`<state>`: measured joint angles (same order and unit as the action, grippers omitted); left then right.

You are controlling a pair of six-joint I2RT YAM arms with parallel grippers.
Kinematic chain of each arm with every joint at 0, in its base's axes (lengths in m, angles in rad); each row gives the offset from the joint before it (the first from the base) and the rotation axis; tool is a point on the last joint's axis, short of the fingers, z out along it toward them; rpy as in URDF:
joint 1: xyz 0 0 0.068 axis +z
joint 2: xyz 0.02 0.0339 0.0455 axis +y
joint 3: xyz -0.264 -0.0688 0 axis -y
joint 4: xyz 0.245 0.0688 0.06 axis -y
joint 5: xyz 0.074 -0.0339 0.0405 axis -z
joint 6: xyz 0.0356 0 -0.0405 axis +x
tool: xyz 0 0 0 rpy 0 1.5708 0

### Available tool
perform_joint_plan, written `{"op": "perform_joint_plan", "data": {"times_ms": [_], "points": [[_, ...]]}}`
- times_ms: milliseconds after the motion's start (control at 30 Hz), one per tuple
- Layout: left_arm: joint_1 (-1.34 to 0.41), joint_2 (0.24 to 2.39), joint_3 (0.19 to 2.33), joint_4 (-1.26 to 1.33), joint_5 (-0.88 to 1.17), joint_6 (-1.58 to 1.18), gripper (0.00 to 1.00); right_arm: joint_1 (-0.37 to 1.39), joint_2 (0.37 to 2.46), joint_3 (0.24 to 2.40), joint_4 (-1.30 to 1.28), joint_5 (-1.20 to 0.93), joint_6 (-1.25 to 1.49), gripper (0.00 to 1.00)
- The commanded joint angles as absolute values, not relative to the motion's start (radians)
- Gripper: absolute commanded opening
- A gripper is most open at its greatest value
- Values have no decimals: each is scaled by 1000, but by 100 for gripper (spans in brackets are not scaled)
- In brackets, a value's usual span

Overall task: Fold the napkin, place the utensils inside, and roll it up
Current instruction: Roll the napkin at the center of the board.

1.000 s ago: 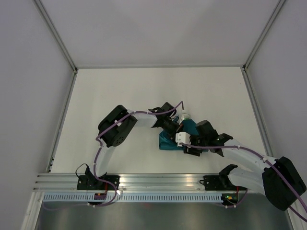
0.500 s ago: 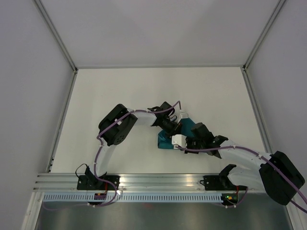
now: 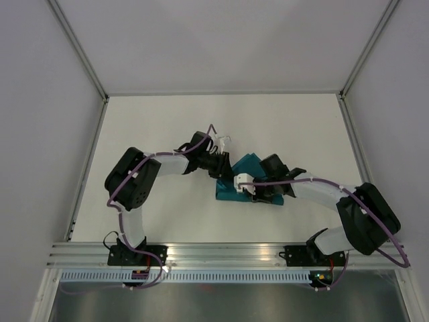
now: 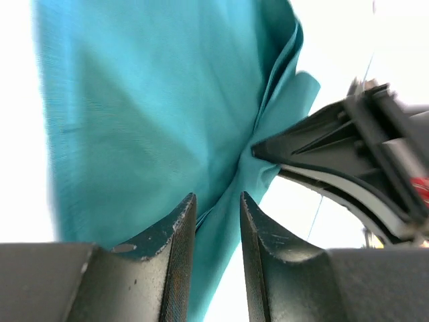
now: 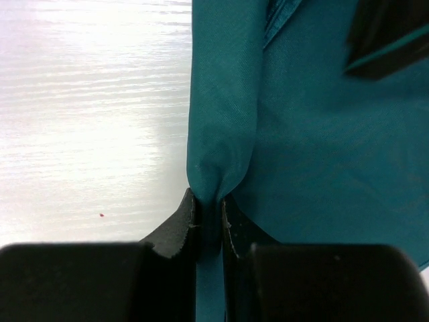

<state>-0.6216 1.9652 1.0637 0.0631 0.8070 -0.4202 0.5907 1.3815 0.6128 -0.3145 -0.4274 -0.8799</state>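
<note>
1. Pinching a raised ridge of the napkin, the right hand has its fingertips pressed almost together, with teal cloth gathered between them.
2. Right wrist view: the pinched ridge runs along the napkin's left edge, where the cloth meets the white counter. The rest of the cloth lies flat to the right.
3. The left hand stands slightly spread, with a narrow gap between its two fingers. Teal cloth shows through the gap, lying beyond the tips. Whether the fingers touch it cannot be told.
4. Left wrist view: the napkin fills most of the frame, folded over in layers. Its creases converge at the right on a point where a dark finger of the right hand meets the cloth.
5. Top view: the napkin lies as a small folded bundle on the counter, a little nearer the front edge than the back wall.
6. Top view: the left hand sits at the bundle's upper left edge, and the right hand lies over its right portion. Both hands are close together, and most of the cloth is hidden beneath them.
</note>
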Motion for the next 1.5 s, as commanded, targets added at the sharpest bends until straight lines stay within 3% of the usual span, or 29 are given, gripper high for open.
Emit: {"op": "perform_joint_plan", "data": {"times_ms": [0,300,567,667,1033,1467], "points": [[-580,1827,1000,254,710,-552,38,519,1517,691,-527,-492,-968,5],[-587,1515,683,622,396,-471,38,416,1802,932,-764,-606,-1040,5],[-803,1356,503,759,60,-53,47,374,1974,1054,-833,-627,-1008,5],[-902,1379,525,697,6,105,57,368,2014,1086,-850,-634,-1000,5],[-1080,1615,676,512,-29,451,58,337,2098,1152,-902,-663,-1005,4],[-1086,1764,778,462,67,574,65,336,2109,1158,-910,-667,-1000,4]]}}
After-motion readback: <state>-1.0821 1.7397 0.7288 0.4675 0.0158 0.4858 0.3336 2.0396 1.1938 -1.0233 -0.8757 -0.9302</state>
